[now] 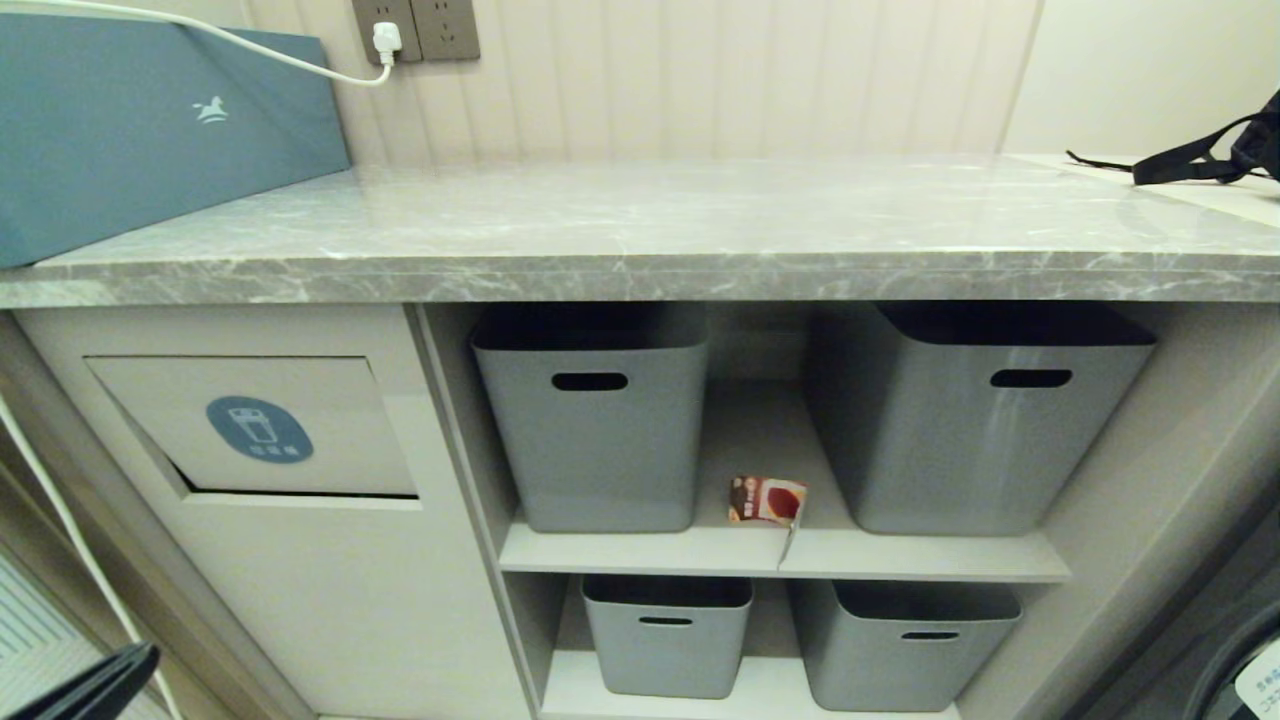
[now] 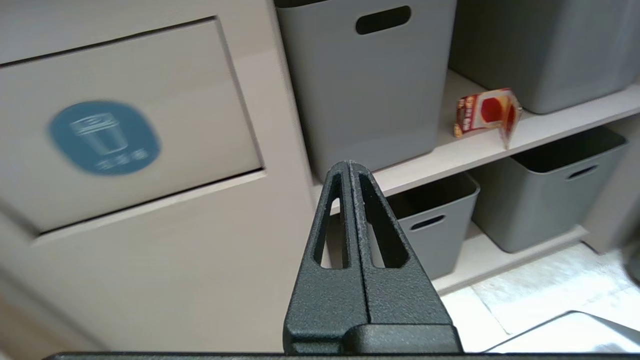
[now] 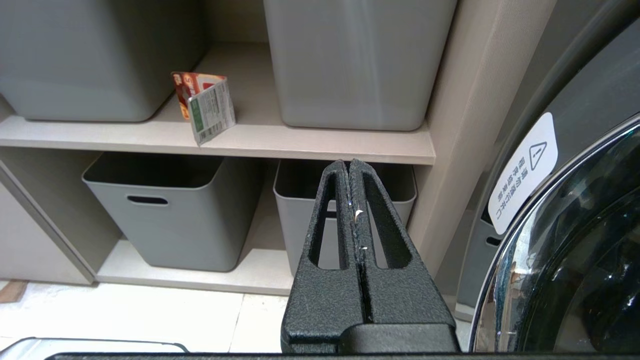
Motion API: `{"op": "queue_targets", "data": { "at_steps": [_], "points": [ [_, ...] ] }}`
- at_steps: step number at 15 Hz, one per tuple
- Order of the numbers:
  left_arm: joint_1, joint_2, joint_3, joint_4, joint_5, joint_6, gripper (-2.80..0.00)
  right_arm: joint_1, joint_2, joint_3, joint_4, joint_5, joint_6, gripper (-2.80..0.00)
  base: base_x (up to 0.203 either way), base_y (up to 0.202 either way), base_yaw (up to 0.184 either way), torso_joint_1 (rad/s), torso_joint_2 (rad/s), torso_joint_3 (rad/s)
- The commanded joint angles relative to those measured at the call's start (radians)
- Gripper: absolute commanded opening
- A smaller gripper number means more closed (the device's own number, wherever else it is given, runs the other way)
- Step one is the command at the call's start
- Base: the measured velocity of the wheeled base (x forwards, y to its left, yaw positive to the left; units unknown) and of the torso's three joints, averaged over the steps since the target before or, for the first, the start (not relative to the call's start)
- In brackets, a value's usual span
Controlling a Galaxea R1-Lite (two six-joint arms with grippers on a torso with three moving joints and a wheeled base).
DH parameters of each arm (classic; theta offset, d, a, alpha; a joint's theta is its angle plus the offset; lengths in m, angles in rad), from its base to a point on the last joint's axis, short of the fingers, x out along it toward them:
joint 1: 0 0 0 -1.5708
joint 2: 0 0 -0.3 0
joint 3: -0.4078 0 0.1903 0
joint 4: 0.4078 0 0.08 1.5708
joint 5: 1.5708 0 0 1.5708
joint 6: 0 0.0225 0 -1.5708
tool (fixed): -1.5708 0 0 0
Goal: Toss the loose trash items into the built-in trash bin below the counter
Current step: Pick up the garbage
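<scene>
One loose trash item, a small red-brown and white carton (image 1: 766, 499), stands on the upper shelf between two grey tubs; both wrist views also show the carton (image 2: 487, 112) (image 3: 205, 107). The built-in trash bin (image 1: 255, 425) is a beige flap with a round blue sticker (image 2: 104, 137), set in the cabinet front under the counter (image 1: 640, 215). A dark gap runs along the flap's lower edge. My left gripper (image 2: 349, 165) is shut and empty, low in front of the cabinet, at the lower left of the head view. My right gripper (image 3: 349, 162) is shut, below the shelf's right end.
Grey tubs with slot handles (image 1: 592, 425) (image 1: 975, 420) fill the upper shelf, and two more (image 1: 667, 635) (image 1: 905, 645) sit below. A blue box (image 1: 150, 125) and a black strap (image 1: 1200, 160) lie on the counter. A washing machine door (image 3: 575, 250) is on the right.
</scene>
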State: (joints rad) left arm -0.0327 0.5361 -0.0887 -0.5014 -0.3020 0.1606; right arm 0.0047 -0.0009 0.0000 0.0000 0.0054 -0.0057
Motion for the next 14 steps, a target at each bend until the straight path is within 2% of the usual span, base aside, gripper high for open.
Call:
{"op": "queue_targets", "data": {
  "at_steps": [1, 4, 8, 11, 14],
  "points": [
    [0.024, -0.223, 0.042, 0.068, 0.003, 0.001, -2.80, 0.000, -0.001, 0.000, 0.000, 0.001, 0.000, -2.80, 0.000, 0.000, 0.000, 0.000, 0.00, 0.000],
    [0.046, -0.359, 0.086, 0.242, 0.008, -0.001, -2.80, 0.000, -0.001, 0.000, 0.000, 0.001, 0.000, -2.80, 0.000, 0.000, 0.000, 0.000, 0.00, 0.000],
    [0.039, -0.532, 0.069, 0.376, 0.006, -0.026, -2.80, 0.000, -0.001, 0.000, 0.000, 0.001, -0.001, -2.80, 0.000, 0.000, 0.000, 0.000, 0.00, 0.000],
    [0.037, -0.536, 0.050, 0.441, 0.071, -0.091, -2.80, 0.000, -0.001, 0.000, -0.002, 0.001, 0.000, -2.80, 0.000, 0.000, 0.000, 0.000, 0.00, 0.000],
    [0.037, -0.536, 0.037, 0.484, 0.091, -0.103, -2.80, 0.000, -0.001, 0.000, 0.000, 0.001, 0.000, -2.80, 0.000, 0.000, 0.000, 0.000, 0.00, 0.000]
  ]
}}
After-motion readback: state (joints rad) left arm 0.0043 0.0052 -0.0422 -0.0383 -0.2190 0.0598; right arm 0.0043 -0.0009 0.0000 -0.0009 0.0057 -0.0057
